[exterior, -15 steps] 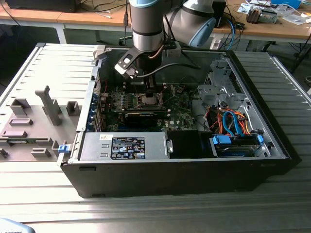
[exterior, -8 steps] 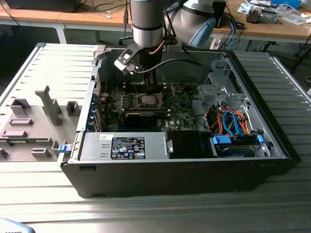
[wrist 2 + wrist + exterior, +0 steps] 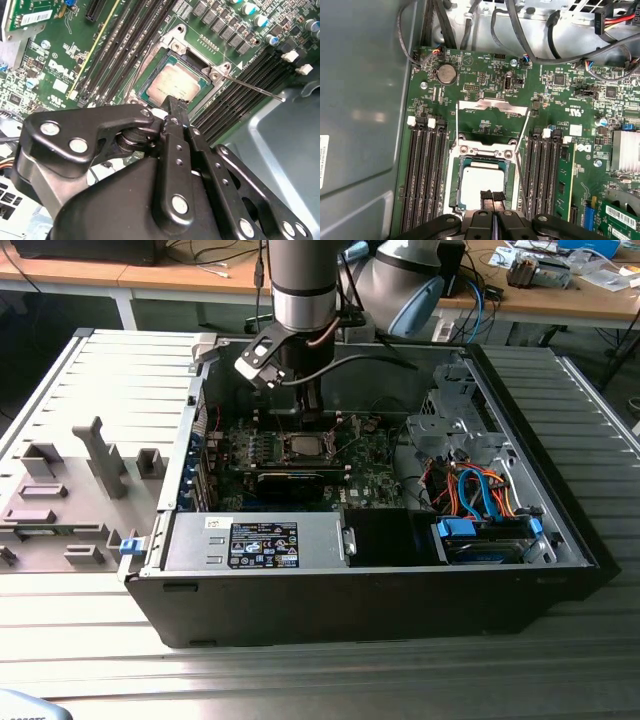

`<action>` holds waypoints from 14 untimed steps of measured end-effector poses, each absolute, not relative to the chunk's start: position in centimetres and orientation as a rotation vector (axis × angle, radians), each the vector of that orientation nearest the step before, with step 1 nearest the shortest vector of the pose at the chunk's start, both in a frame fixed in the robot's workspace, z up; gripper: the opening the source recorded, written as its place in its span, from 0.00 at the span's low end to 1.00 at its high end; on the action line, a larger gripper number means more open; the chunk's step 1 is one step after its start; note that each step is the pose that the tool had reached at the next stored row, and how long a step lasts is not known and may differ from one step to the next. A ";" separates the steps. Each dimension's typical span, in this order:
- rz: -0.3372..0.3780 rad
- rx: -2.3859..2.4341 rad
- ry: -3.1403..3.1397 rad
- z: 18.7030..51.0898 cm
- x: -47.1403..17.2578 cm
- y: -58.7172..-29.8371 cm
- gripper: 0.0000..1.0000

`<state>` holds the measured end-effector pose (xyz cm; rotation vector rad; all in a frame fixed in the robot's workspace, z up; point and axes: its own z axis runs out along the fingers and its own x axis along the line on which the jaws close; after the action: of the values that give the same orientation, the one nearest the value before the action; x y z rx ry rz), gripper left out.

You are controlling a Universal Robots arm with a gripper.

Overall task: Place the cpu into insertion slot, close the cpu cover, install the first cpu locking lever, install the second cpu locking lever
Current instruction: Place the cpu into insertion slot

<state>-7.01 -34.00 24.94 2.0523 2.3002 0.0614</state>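
Though cpu (image 3: 480, 177) seated, case (image 3: 350, 602) atop ribbed table (image 3: 300, 680)

I can make out the word DELL on the motherboard from here. A black label (image 3: 263, 545) with white print sits on the power supply (image 3: 320, 535) along the case's (image 3: 400, 610) near wall in the exterior view. White markings (image 3: 62, 67) and a white sticker (image 3: 576, 130) stand on the green motherboard (image 3: 485, 122).

arm reaches into the open computer case (image 3: 350, 590), gripper (image 3: 312, 408) hanging just above the cpu (image 3: 304, 448) on the green motherboard (image 3: 372, 476). grey fixture tray (image 3: 60, 490) sits beside the case, exterior view's left.
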 end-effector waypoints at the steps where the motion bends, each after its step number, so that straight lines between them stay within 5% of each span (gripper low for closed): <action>1: 0.061 2.052 2.300 25.0 -7.0 -34.0 0.11; 14: 0.061 2.052 2.300 25.6 -7.0 -34.0 0.11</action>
<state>-7.00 -34.00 25.57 2.0523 2.3002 0.0610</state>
